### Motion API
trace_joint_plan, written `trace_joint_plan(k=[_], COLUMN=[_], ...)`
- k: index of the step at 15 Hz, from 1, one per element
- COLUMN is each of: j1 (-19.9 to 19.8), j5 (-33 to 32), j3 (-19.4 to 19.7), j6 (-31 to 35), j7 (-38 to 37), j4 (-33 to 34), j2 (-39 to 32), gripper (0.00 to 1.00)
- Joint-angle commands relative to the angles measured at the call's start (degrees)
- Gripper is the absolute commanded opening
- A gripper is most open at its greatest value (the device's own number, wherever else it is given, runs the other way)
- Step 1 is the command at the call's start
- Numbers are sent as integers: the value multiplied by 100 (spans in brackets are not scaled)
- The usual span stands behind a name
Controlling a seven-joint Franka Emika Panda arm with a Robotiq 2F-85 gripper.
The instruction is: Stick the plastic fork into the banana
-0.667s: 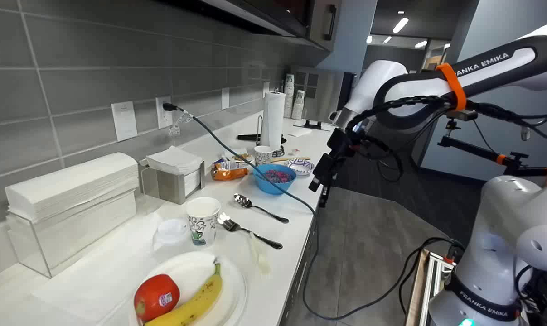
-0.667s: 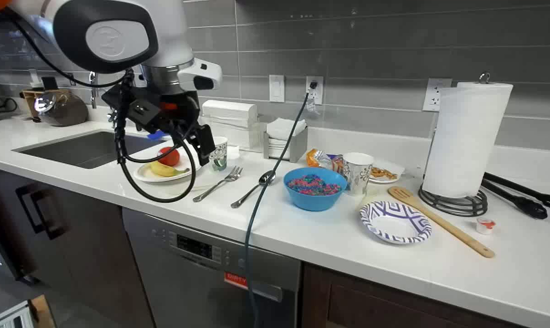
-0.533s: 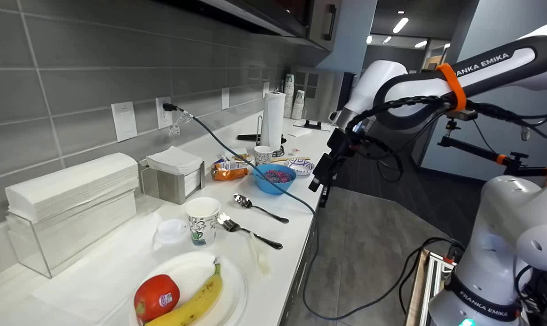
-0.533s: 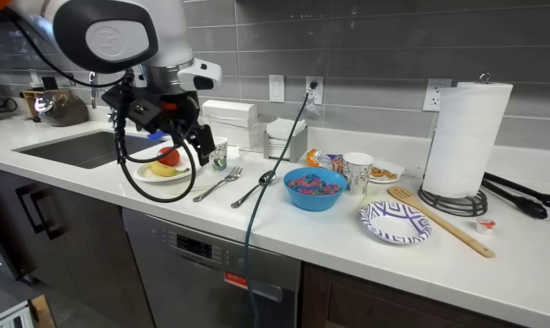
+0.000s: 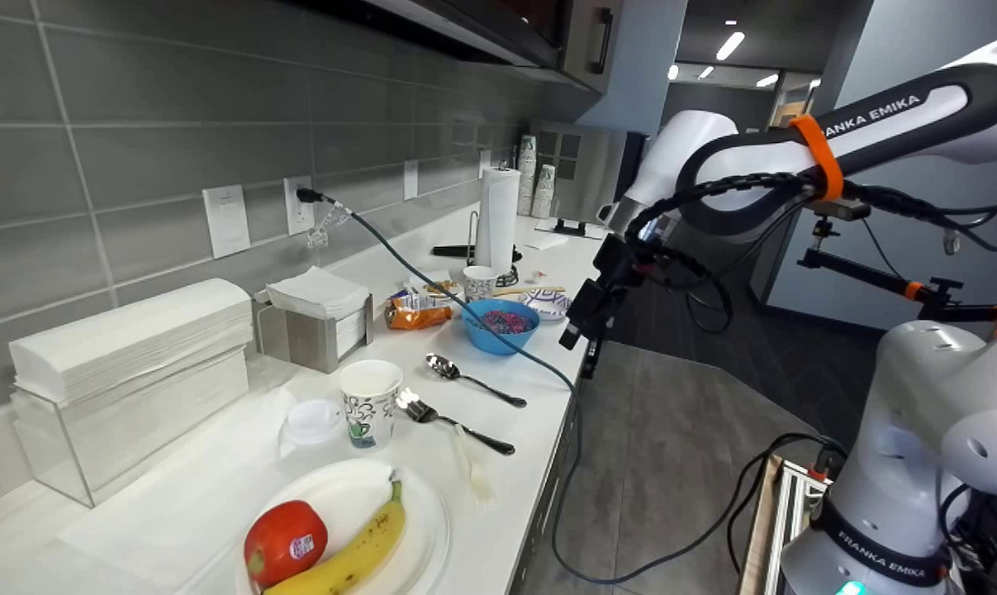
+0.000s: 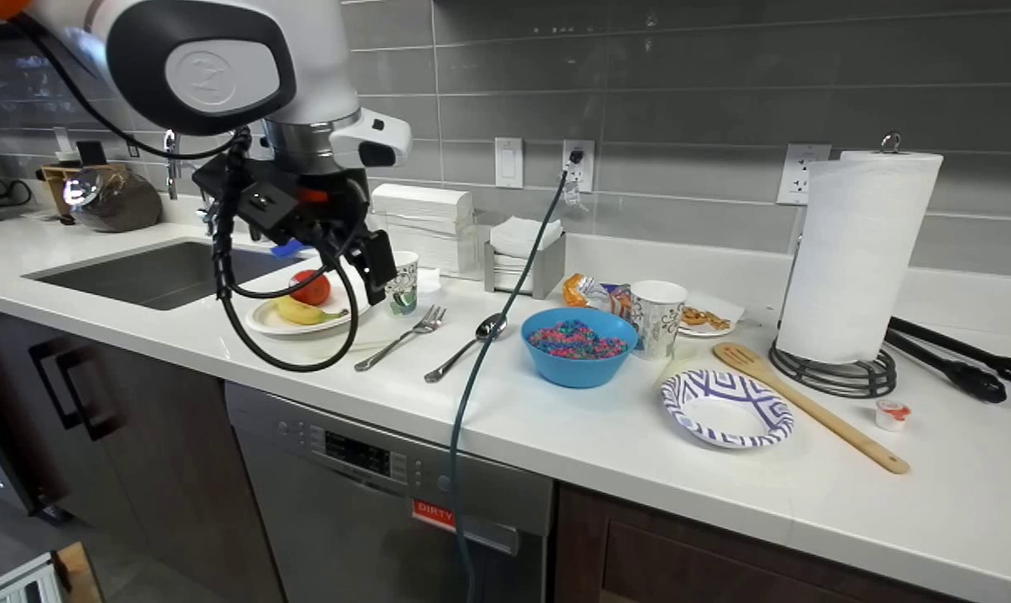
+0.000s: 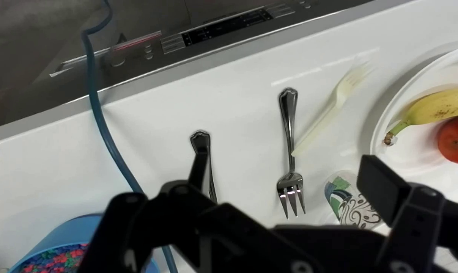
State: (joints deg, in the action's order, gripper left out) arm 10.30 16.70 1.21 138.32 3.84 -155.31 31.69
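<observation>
Black two-fingered gripper (image 7: 287, 165): we're empty, jaws apart | cream plastic fork (image 7: 333, 107): below us, near front edge of white counter (image 7: 244, 125), axis aslant, tines edgeward | curved yellow banana (image 7: 441, 107): on round white plate (image 7: 413, 149)

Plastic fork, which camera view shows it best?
The wrist view: from above, the plastic fork lies uncovered, handle and tines distinguishable. In both exterior views it is only a pale, blurry shape on the white counter.
</observation>
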Motion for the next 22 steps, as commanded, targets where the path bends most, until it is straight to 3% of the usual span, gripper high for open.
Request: trace_joint_plan(k=[1, 7, 11, 13, 14, 16, 22], j1=[50, 247, 49, 85, 105, 131, 118], j5=[442, 1196, 132, -893, -234, -683, -665], j3=[34, -396, -1019, -1146, -1066, -1120, -1126], j6=[59, -66, -237, -172, -28, -28, 15], j7=[-261, -854, -2700, -3603, -2901, -3380, -3356], j4=[400, 1386, 2122, 2177, 1943, 2073, 2136], j2=[-720, -2193, -3145, -3246, -3036, -3221, -3263], gripper=[100, 100, 100, 100, 100, 100, 100])
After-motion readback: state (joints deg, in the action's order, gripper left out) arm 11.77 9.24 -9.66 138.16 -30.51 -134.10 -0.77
